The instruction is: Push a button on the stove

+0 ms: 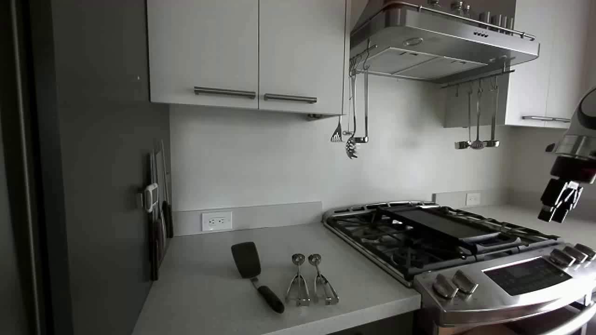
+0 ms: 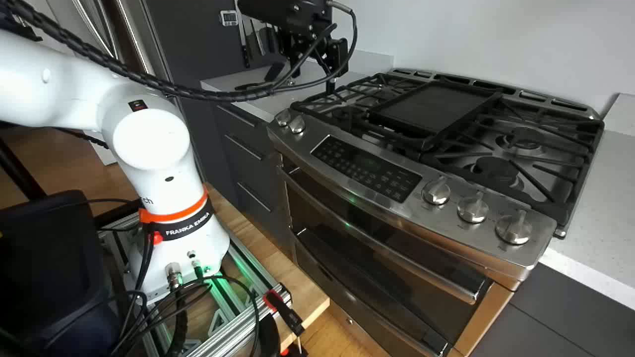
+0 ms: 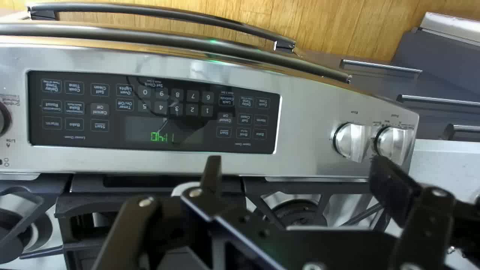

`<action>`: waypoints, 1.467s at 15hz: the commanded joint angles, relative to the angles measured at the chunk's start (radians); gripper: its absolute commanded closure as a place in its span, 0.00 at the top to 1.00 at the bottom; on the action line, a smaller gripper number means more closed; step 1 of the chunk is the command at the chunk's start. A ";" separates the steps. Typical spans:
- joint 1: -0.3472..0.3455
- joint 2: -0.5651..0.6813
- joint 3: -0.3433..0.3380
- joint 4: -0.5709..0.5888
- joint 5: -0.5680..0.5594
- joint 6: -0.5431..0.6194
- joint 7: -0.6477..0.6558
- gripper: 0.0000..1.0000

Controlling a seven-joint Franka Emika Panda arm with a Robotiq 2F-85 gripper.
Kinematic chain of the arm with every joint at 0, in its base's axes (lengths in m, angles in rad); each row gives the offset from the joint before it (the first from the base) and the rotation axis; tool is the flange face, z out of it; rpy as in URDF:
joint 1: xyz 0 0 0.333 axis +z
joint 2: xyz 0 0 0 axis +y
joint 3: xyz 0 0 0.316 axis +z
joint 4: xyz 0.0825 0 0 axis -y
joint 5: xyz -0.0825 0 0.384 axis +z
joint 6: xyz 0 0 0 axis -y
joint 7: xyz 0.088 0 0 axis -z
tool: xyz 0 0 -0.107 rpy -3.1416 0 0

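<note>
Pale wall (image 1: 260, 158) and white cabinets (image 1: 205, 51) fill the upper middle of an exterior view, above a light surface (image 1: 186, 307) with a dark spatula (image 1: 247, 261) and two metal scoops (image 1: 298, 269) at lower centre. In an exterior view the stove (image 2: 444, 218) stretches from centre to right, a black griddle (image 2: 436, 106) on top. Left of it, the white arm (image 2: 158, 173) rises from its base (image 2: 183, 248) to a rounded, bent joint (image 2: 151, 136), where a thick link (image 2: 54, 82) runs off the left edge; a black cable (image 2: 198, 93) sags across toward top centre. In the wrist view the end effector (image 3: 295, 168) reaches up from the bottom, fingers (image 3: 212, 172) spread wide with nothing held, tips near the lower edges of the upside-down control strip (image 3: 154, 112) and two knobs (image 3: 350, 142). In an exterior view the silver collar (image 1: 577, 146) sits at the right edge, the end effector beneath it pointing down and slightly left, above the stove at lower right.
</note>
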 commanded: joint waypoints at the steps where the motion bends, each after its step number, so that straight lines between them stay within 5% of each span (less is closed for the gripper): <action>1: -0.004 0.002 0.004 0.002 0.004 -0.002 -0.003 1.00; 7: -0.004 0.002 0.004 0.002 0.004 -0.002 -0.003 1.00; 17: -0.070 0.187 0.103 0.026 -0.189 -0.011 0.129 1.00; 19: -0.070 0.238 0.081 0.041 -0.190 -0.013 0.104 0.74; 22: -0.092 0.318 0.054 0.065 -0.193 0.002 0.099 0.49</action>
